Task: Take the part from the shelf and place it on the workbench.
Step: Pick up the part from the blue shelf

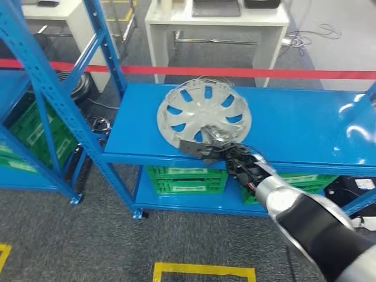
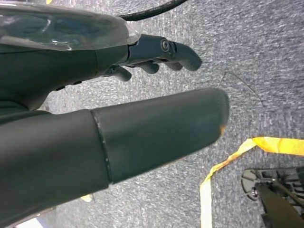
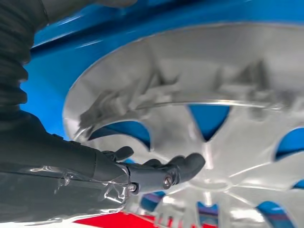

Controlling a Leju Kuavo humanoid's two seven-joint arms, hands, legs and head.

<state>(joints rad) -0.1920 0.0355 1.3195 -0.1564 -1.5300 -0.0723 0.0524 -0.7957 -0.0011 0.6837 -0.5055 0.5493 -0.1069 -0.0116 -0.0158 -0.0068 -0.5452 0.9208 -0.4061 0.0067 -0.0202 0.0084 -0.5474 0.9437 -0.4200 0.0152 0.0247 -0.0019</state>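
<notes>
Part: silver wheel cover (image 1: 204,111), lying flat on the blue shelf (image 1: 288,126), toward its front edge, with its near rim just at that edge. Right hand (image 1: 212,144) is at the cover's near rim; in the right wrist view its dark fingers (image 3: 186,166) lie against the spoked face of the cover (image 3: 229,95), but whether they grasp it I cannot tell. Shelf top to the right of the cover is bare blue up to the shelf upright. Red tape line (image 1: 248,72) runs just behind the shelf; white table (image 1: 217,29) beyond it. Green crates (image 1: 186,179) on the lower tier carry white labels, unreadable. Left hand (image 2: 154,54) hangs over grey carpet (image 2: 258,57), fingers apart, holding nothing; yellow floor tape (image 2: 247,149) nearby.
</notes>
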